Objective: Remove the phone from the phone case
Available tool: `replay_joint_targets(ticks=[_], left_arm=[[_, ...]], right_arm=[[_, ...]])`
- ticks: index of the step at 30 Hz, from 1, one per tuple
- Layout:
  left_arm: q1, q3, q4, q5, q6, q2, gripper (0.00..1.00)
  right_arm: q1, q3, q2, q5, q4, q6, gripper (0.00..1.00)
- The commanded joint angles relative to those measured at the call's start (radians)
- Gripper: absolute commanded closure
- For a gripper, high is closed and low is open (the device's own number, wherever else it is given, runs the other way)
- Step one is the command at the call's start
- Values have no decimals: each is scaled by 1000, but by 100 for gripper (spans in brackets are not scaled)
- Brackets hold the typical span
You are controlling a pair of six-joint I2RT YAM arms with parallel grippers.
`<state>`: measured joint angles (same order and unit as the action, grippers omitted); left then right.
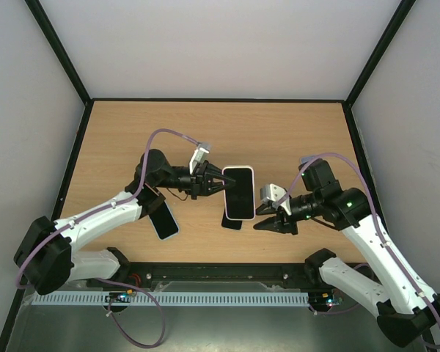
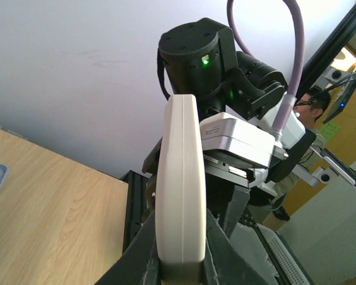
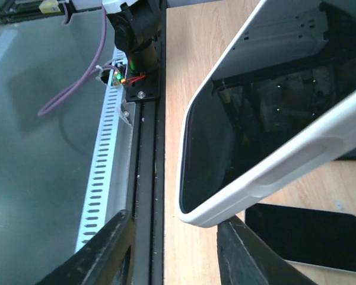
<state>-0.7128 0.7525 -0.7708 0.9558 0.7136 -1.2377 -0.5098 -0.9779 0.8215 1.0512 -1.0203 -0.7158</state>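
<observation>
Centre-table, my left pincer (image 1: pixel 218 182) is pinching the white phone case (image 1: pixel 249 192) by its left long edge, fingers pressed together on it. The phone (image 1: pixel 238 196) sits inside the case, its dark screen framed all round by the white rim, and the pair hangs over the middle of the wooden table (image 1: pixel 293 139). From my left wrist the phone case (image 2: pixel 181 190) shows edge-on, standing upright between my two dark fingers (image 2: pixel 222 255), with my right arm (image 2: pixel 225 77) looming close behind it. My right pincer (image 1: pixel 260 220) waits just beside the lower right edge of the case, its fingers spread and gripping nothing. From my right wrist the phone case (image 3: pixel 296 154) fills the upper right of the view, tilted, the glossy phone (image 3: pixel 225 136) facing the camera; its rounded bottom corner lies in the gap between my two fingers (image 3: pixel 104 249), and I cannot tell whether the right-hand one touches the rim. Under the held case a second, bare dark phone (image 1: pixel 232 221) lies flat on the wood, partly covered from above and plain to my right wrist (image 3: pixel 308 237). A third dark phone (image 1: pixel 163 220) lies flat well to the left, beside my left forearm. The black rail (image 3: pixel 148 178) along the near table edge runs past my right fingers.
</observation>
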Motion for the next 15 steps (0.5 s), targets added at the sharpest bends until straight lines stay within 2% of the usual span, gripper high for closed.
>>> replay_joint_targets(ticks=[1, 12, 15], left_arm=[[4, 31, -79, 4, 0, 1, 97], [3, 32, -90, 46, 37, 1, 97], [1, 31, -99, 56, 56, 2, 97]], right_arm=[[-3, 11, 5, 40, 20, 19, 66], [-2, 17, 20, 28, 71, 34, 85], [-3, 17, 31, 18, 78, 27, 88]])
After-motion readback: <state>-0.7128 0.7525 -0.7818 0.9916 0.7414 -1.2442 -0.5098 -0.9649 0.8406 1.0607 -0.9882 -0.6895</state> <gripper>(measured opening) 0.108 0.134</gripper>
